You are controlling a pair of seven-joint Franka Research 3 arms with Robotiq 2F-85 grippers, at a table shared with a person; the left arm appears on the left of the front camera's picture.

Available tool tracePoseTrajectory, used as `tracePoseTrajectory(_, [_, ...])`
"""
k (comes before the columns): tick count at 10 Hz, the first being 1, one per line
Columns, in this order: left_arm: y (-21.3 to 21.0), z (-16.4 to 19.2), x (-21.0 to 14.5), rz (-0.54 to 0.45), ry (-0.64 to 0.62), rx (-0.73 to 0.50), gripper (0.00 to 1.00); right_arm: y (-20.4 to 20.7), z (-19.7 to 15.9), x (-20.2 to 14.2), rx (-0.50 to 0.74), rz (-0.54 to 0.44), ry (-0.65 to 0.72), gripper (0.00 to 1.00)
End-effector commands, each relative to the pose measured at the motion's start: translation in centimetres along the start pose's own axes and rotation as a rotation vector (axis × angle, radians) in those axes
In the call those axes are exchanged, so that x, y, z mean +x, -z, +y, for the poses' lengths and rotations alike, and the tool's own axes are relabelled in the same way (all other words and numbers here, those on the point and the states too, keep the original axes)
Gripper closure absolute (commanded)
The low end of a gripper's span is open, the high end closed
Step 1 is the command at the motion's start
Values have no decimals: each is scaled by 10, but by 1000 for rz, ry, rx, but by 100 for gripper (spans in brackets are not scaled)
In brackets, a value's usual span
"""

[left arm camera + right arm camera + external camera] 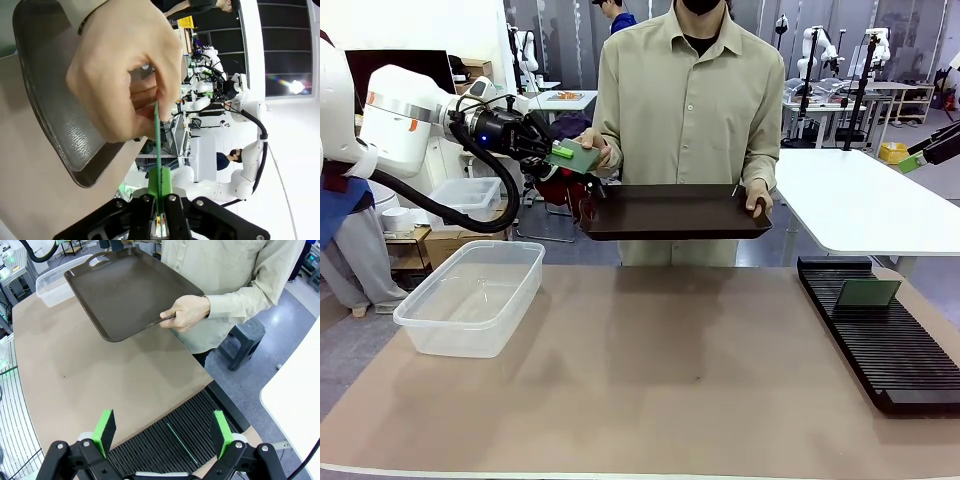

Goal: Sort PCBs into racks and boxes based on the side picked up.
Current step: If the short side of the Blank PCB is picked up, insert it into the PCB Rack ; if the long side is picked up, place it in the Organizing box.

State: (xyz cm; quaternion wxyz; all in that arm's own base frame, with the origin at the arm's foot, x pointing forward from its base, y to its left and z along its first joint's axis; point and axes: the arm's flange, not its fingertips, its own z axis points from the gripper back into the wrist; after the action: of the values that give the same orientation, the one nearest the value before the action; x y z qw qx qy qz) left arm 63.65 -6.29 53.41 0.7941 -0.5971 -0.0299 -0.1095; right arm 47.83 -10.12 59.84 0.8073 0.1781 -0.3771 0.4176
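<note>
left gripper [558,152] up beside tray [670,215], fingers pinched tight on pcb [575,155]. person's hand [125,75] pinches same pcb. right gripper [162,432] above rack [170,440], fingers wide apart.

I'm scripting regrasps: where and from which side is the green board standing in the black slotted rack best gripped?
Grip the thin green board by its free top edge, coming from above, jaws across its faces. It stands upright in the black slotted rack, its lower edge buried in a slot.

- Behind my worktop [650,400], a white table [860,205] stands at right.
- Grey floor [260,365] beneath, a dark stool [246,340] on it.
- Bright lab light beyond.
</note>
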Motion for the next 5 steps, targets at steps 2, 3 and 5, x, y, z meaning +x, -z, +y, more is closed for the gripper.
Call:
tracePoseTrajectory(2, [0,2,-1,11,-4,-6,100,3,-1,1,1,4,1,0])
tracePoseTrajectory(3, [0,2,-1,11,-4,-6,100,3,-1,1,1,4,1,0])
tracePoseTrajectory(5, [0,2,-1,11,-4,-6,100,3,-1,1,1,4,1,0])
